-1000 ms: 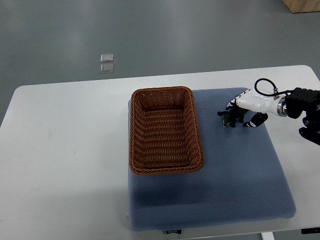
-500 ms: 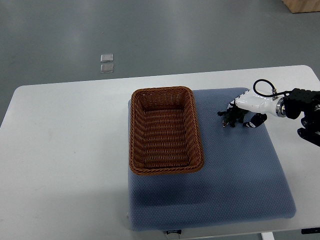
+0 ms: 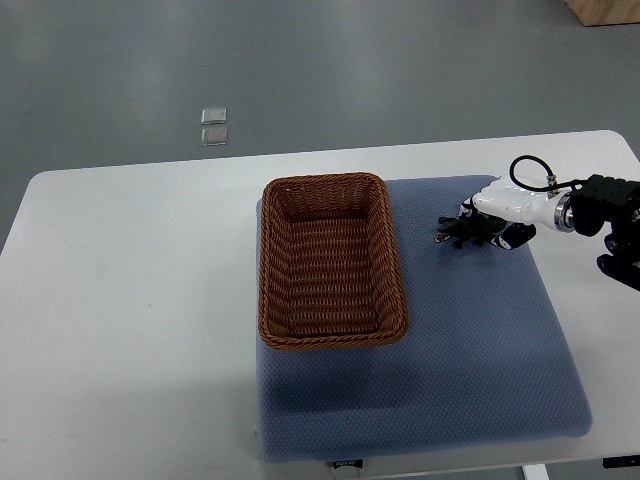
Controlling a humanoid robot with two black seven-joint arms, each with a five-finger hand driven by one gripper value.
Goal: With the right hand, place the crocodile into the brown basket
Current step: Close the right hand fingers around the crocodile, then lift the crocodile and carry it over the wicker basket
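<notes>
- The right hand (image 3: 498, 212), at centre right of the frame, closes its fingers around the small dark crocodile (image 3: 458, 232).
- The crocodile is over the blue mat (image 3: 480, 340), right of the brown basket (image 3: 330, 338) and apart from it.
- The mat and basket lie on a white table (image 3: 130, 300).

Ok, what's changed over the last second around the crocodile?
The right hand has drawn its fingers in from a spread pose, and they now appear closed on the rear of the crocodile. The toy has shifted slightly toward the far side of the blue mat; I can't tell whether it is lifted. The brown basket stayed put, still empty.
</notes>
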